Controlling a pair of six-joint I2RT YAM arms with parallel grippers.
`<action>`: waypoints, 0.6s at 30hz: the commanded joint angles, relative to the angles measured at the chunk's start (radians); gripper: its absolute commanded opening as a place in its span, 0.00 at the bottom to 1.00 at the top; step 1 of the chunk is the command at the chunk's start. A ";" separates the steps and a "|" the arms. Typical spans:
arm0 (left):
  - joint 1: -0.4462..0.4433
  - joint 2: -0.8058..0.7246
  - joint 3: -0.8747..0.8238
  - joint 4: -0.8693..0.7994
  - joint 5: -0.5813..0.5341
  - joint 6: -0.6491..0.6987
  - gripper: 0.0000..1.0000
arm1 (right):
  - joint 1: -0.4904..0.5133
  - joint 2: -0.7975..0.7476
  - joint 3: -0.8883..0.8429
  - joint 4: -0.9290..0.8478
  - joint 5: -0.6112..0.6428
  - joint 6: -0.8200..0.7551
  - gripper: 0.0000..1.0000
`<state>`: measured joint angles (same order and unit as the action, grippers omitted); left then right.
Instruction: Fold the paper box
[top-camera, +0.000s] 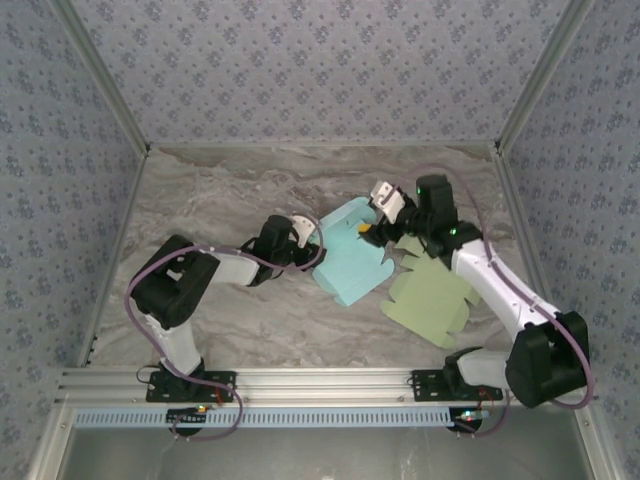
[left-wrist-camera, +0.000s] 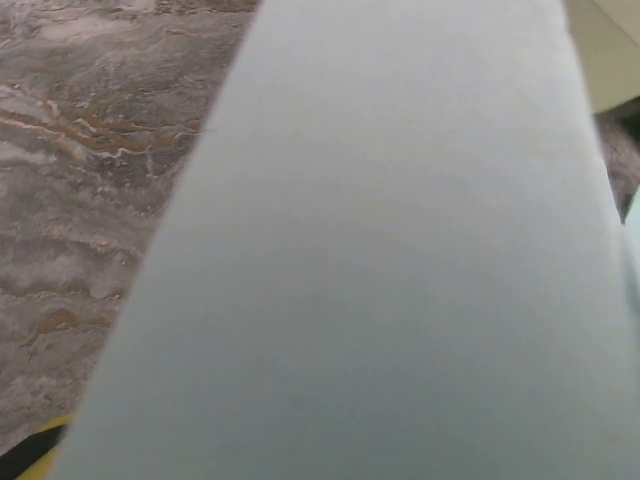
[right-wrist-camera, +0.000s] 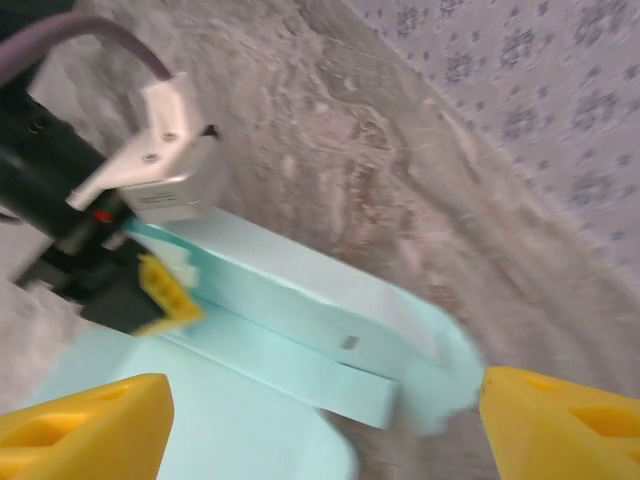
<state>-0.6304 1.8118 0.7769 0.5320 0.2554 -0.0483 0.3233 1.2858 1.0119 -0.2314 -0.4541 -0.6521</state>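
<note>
The paper box (top-camera: 350, 258) is a pale teal die-cut sheet lying mid-table, with one long flap (right-wrist-camera: 300, 300) folded upward along its left side. My left gripper (top-camera: 308, 250) sits at that left edge. Seen from the right wrist, one of its yellow fingertips (right-wrist-camera: 165, 292) rests against the raised flap. In the left wrist view the flap's face (left-wrist-camera: 380, 260) stands right before the lens, and a sliver of yellow fingertip (left-wrist-camera: 40, 455) peeks out at the bottom left. My right gripper (right-wrist-camera: 320, 430) hovers open over the sheet's rounded far end (right-wrist-camera: 440, 350), its fingers wide apart and holding nothing.
A second, pale green die-cut sheet (top-camera: 430, 295) lies flat to the right of the teal one, partly under my right arm. Patterned walls close in the marble table (top-camera: 220, 200) at the back and on both sides.
</note>
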 joint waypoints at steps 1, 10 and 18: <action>-0.004 -0.031 0.021 -0.054 0.093 0.147 0.48 | -0.033 0.101 0.157 -0.465 -0.006 -0.433 0.85; 0.065 0.007 0.096 -0.129 0.276 0.289 0.51 | -0.044 0.368 0.475 -0.682 -0.053 -0.659 0.93; 0.110 0.050 0.150 -0.199 0.346 0.303 0.52 | 0.025 0.591 0.686 -0.745 0.013 -0.664 0.93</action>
<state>-0.5182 1.8439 0.9070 0.3733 0.5400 0.2184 0.3252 1.8359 1.6348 -0.9062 -0.4648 -1.2816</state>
